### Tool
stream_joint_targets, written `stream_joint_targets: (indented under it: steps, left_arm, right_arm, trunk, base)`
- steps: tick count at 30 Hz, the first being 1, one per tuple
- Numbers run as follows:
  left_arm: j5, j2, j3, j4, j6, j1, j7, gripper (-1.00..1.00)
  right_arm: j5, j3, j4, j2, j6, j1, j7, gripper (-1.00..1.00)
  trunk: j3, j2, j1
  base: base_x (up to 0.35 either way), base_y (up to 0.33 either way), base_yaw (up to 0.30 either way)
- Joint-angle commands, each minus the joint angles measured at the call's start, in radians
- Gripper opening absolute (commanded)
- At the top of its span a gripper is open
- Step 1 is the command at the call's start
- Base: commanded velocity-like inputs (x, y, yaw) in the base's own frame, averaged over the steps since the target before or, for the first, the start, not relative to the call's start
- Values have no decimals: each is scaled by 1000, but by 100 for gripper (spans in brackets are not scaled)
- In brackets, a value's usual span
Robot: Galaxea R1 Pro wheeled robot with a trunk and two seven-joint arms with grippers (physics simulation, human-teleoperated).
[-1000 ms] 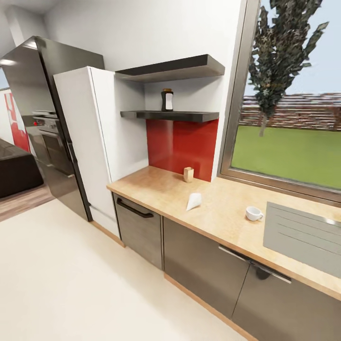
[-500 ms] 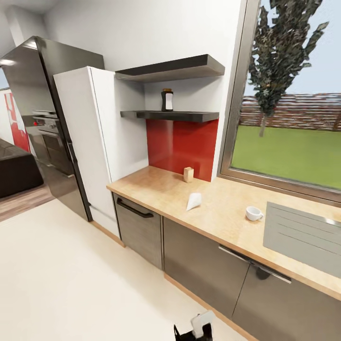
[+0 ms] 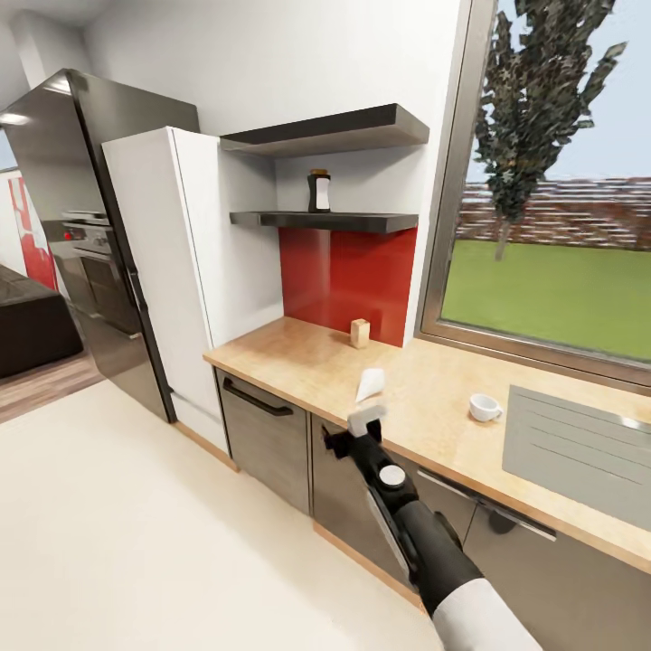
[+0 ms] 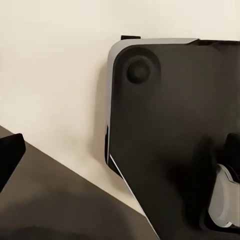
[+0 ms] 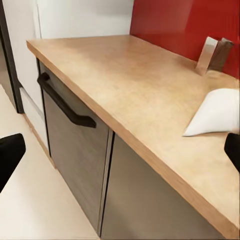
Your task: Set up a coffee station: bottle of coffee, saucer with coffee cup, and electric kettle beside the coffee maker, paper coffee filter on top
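Here the right claw (image 3: 354, 432) gapes empty near the paper filter (image 3: 369, 383).

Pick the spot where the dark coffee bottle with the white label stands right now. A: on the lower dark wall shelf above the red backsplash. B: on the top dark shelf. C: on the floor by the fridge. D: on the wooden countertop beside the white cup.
A: the dark coffee bottle with the white label stands upright on the lower dark wall shelf, above the red backsplash.

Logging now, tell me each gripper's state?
Left gripper: cannot tell.
Right gripper: open, empty, near the white paper coffee filter.
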Motion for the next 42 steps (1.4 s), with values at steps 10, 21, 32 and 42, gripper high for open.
stream_joint_targets:
  steps: [10, 21, 32, 42]
  left_arm:
    - [8, 0, 0, 1, -2, -1, 1, 100]
    - [9, 2, 0, 1, -2, 1, 1, 100]
    - [9, 1, 1, 2, -2, 1, 1, 100]
    - [9, 1, 5, 2, -2, 3, 1, 100]
  right_arm:
    - [15, -56, -75, 0, 200, -86, 1, 100]
    - [15, -107, -143, 0, 211, -91, 6, 100]
    - [15, -104, -119, -54, 212, -89, 12, 100]
    - [22, -105, -31, -127, 210, -89, 202, 100]
  trunk:
    - [-2, -2, 1]
    - [-2, -2, 1]
    - [-2, -2, 1]
    - [-2, -2, 1]
  base:
    - [158, 0, 0]
    - [334, -38, 0]
    - [310, -172, 0]
    - [152, -193, 0]
